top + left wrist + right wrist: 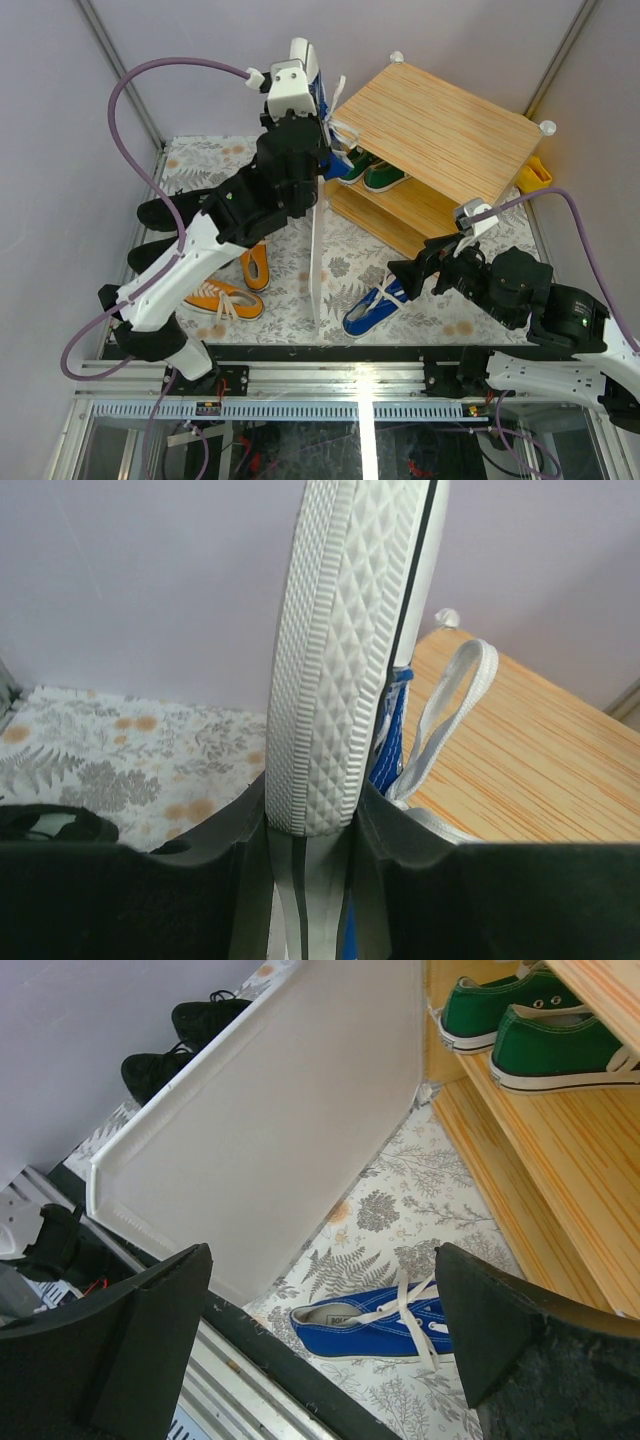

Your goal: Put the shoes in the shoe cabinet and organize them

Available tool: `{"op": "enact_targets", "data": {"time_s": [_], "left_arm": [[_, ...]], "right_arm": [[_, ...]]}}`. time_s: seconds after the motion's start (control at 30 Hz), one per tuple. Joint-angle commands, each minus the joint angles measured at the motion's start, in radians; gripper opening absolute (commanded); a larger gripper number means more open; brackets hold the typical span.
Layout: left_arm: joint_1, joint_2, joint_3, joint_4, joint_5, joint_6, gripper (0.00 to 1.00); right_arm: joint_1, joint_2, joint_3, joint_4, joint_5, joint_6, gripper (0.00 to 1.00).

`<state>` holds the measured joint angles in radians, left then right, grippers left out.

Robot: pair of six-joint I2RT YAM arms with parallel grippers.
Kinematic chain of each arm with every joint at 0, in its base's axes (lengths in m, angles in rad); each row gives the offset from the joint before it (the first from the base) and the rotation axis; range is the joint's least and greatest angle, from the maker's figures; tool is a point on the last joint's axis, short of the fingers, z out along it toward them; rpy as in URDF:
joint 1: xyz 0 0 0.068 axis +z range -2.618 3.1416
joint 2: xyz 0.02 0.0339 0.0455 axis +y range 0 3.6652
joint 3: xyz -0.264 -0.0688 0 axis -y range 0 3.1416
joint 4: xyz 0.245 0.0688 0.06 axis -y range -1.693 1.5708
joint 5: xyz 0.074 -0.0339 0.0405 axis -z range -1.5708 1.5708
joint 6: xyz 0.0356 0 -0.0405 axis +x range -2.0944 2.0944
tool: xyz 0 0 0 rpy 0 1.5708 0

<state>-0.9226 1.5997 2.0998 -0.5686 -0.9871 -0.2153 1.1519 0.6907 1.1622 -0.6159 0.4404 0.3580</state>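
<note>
I've got one blue sneaker (340,680) clamped in the left gripper (312,825), jaws tight on its middle, toe up beside the top left corner of the shoe cabinet (440,130). Its mate (375,1325) lies on the worktop (290,290) by the open white door (280,1130), below my right gripper (320,1260), whose jaws stand wide apart. The green pair (520,1020) sits on an inner shelf. The orange pair (235,290) and the black shoes (165,215) lie left of the door.

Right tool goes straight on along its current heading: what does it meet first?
Probably the blue canvas sneaker with white laces, lying on the floral-patterned mat dead ahead of the open right tool. Depth is unclear.
</note>
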Motion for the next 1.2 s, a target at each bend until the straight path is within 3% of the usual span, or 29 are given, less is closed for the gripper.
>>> {"op": "enact_targets", "data": {"time_s": [0.0,0.1,0.37,0.67,0.83,1.17], "left_arm": [[-0.091,-0.074,-0.012,0.347,-0.145,0.222,0.00],[-0.131,-0.111,-0.039,0.339,-0.100,0.189,0.00],[-0.146,-0.228,-0.284,0.221,0.121,-0.136,0.00],[-0.146,-0.204,-0.386,0.235,0.298,-0.215,0.00],[-0.147,-0.222,-0.466,0.214,0.232,-0.219,0.00],[-0.145,-0.321,-0.630,0.012,-0.020,-0.159,0.00]], "right_arm": [[0.002,-0.001,0.028,0.033,0.066,-0.015,0.99],[0.002,-0.004,0.027,0.031,0.078,-0.015,0.99],[0.002,-0.020,0.068,-0.010,0.107,-0.034,0.99],[0.003,-0.058,0.048,-0.021,0.121,-0.028,0.99],[0.002,-0.084,0.032,-0.022,0.120,-0.022,0.99],[0.002,-0.106,0.011,-0.029,0.122,-0.010,0.99]]}}
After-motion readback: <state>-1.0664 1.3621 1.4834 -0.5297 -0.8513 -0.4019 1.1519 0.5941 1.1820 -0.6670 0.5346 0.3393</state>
